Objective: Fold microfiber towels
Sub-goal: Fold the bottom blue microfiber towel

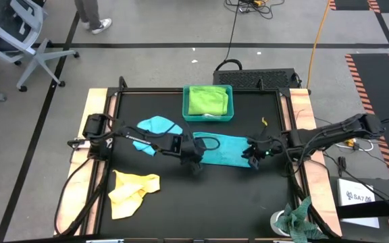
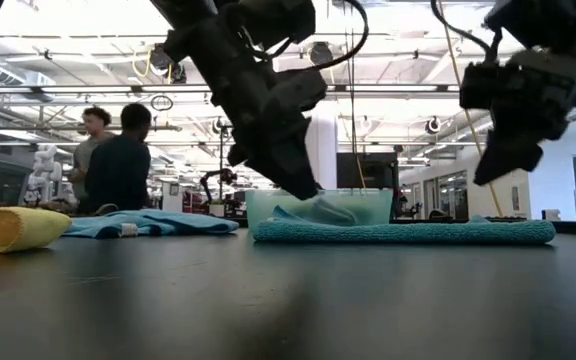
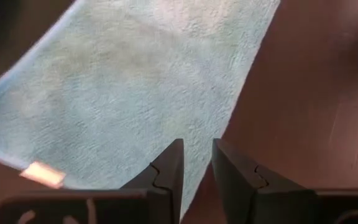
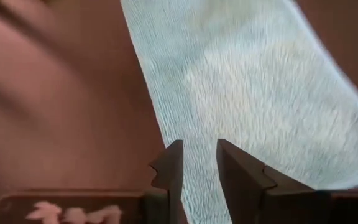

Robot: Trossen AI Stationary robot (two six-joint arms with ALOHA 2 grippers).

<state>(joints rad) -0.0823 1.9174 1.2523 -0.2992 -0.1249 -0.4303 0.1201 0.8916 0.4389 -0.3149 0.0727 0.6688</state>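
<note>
High view — turquoise towel (image 1: 223, 150) between end effectors

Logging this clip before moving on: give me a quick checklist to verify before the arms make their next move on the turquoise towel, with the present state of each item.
1. Turquoise towel lies flat on the table: ok.
2. Left gripper at the towel's left end, fingers apart with a narrow gap, nothing held: ok.
3. Right gripper at its right end, likewise empty: ok.
4. Both grippers above the table, not pressing the cloth, judging by the low view: ok.
5. Light blue towel and yellow towel lie clear of the turquoise one: ok.
6. Tray holds a folded green towel, with room for more: cannot tell.
</note>
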